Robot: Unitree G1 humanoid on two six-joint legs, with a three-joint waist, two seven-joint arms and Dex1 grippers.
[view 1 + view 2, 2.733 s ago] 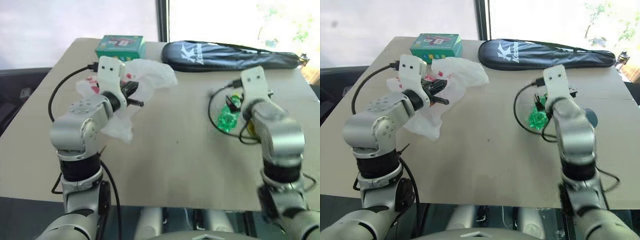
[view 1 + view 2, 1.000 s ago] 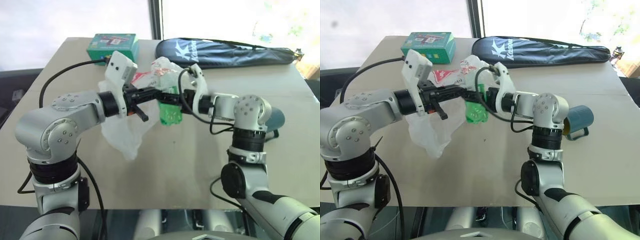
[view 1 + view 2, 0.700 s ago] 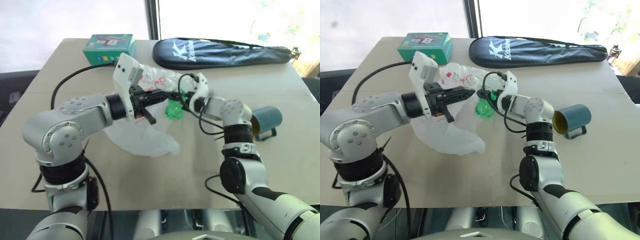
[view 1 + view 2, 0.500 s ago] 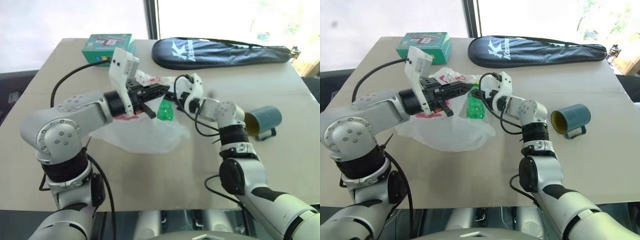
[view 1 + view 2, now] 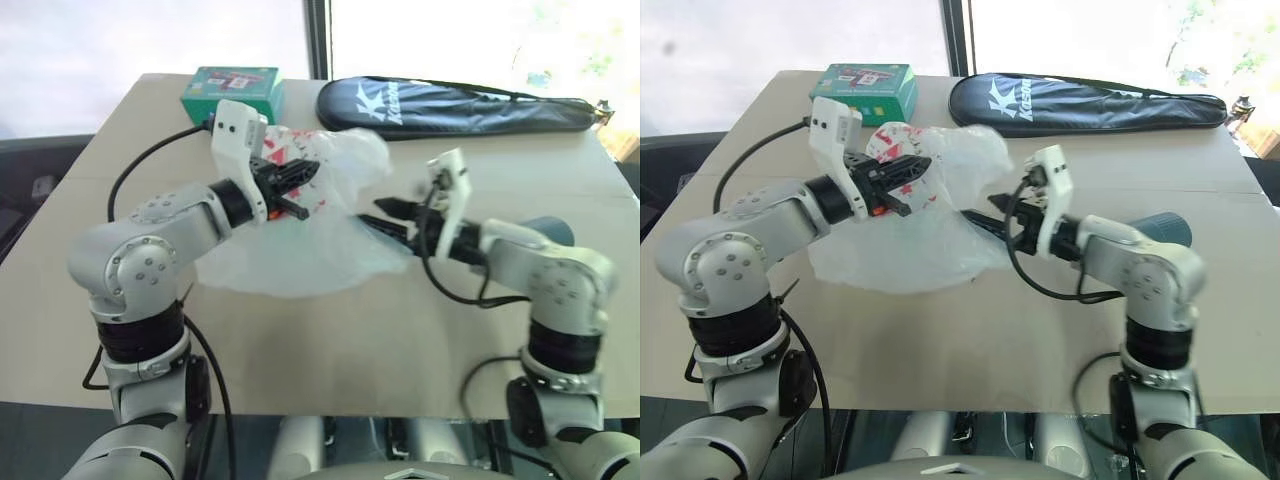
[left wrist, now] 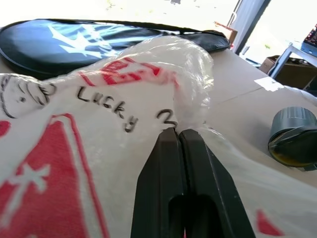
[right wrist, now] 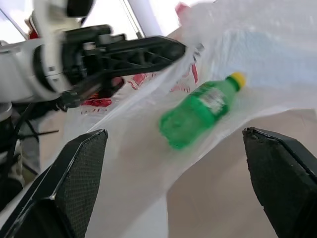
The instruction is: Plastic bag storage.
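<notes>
Plastic bag lies mid-table toward the far edge, mouth pinched by clenched left gripper. Right gripper spread wide, empty, just beside. Green bottle seen inside; mouth should be kept lifted so nothing spills.

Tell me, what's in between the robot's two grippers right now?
The plastic bag fills that stretch, seen in the right eye view. The left gripper pinches its top; the open right gripper faces it. A green bottle lies inside.
</notes>
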